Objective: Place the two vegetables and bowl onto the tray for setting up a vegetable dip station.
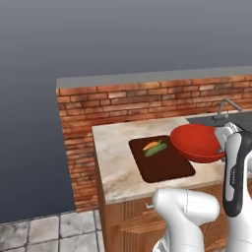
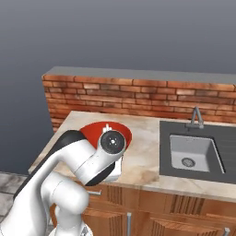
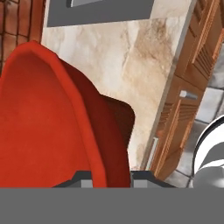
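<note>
Your claw point(image 3: 106, 178) is pinched shut on the rim of the red bowl point(image 1: 196, 141), holding it tilted above the tray's point(image 1: 167, 167) right edge. The carrot point(image 1: 151, 144) and cucumber point(image 1: 154, 150) lie near the tray's far-left corner.

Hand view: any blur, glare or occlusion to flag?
Hand view: sharp, no glare; the red bowl crowds the left half, its rim running down between the tool tips. Left base view: flat rendered light, faint sheen on the bowl. Right base view: the arm hides the tray.
</note>
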